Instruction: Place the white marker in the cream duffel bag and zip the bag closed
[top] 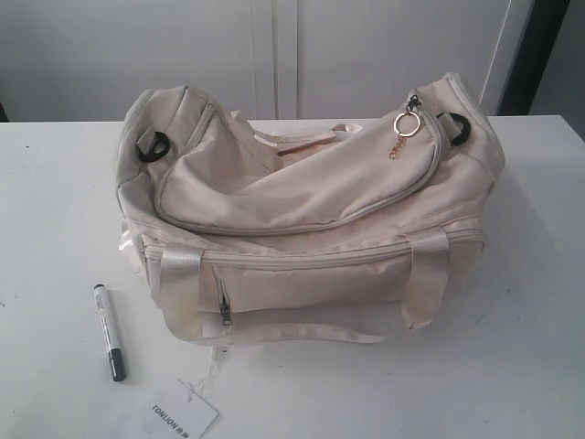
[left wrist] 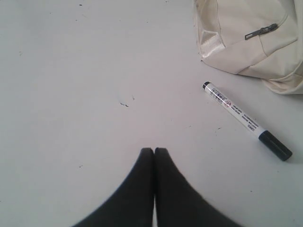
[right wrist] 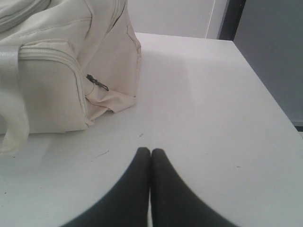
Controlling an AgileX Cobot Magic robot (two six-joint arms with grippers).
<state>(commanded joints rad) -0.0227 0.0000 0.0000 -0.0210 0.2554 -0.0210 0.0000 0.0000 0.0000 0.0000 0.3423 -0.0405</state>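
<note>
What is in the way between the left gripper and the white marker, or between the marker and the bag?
Nothing visible lies between the left gripper and the white marker, only bare table. The cream duffel bag has its top flap lying over the opening, so that blocks the way in; whether it is zipped is unclear.

White marker (top: 109,331) beside cream duffel bag (top: 302,219), both on desk (top: 512,347).
Marker flat, dark cap toward near edge, just off bag's front-left corner, apart. Bag upright, handles slumped, top flap sagging, zip possibly open.
</note>
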